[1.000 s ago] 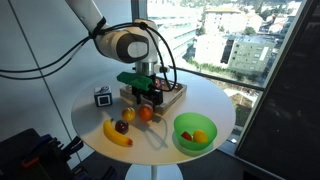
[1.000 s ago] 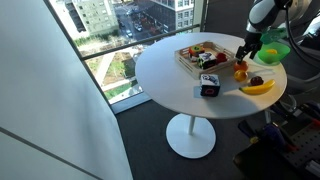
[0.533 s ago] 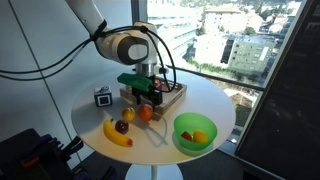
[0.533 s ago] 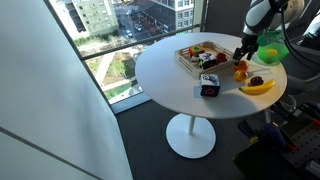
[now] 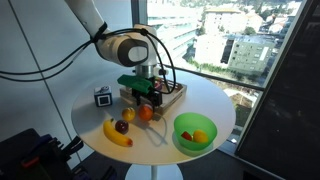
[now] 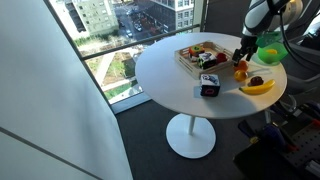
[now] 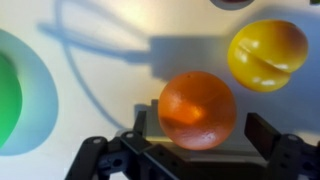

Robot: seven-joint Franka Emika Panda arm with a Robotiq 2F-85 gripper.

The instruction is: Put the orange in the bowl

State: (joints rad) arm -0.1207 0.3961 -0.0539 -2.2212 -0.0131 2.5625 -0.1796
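The orange (image 5: pixel 146 113) lies on the round white table, also seen in an exterior view (image 6: pixel 240 71). My gripper (image 5: pixel 147 100) hangs just above it, open. In the wrist view the orange (image 7: pixel 197 109) sits between the two dark fingers (image 7: pixel 262 130), with a small gap on each side; the gripper (image 7: pixel 205 125) holds nothing. The lime-green bowl (image 5: pixel 180 122) stands beside the orange near the table edge, with small fruits inside. It shows in the other views too (image 6: pixel 272 53) (image 7: pixel 8 95).
A wooden tray (image 5: pixel 170 92) with small items stands behind the gripper. A dark red fruit (image 5: pixel 128 115), a banana (image 5: pixel 117 133) and a black-and-white cube (image 5: pixel 102 97) lie nearby. A yellow round fruit (image 7: pixel 267 52) lies close to the orange. The table edge is near.
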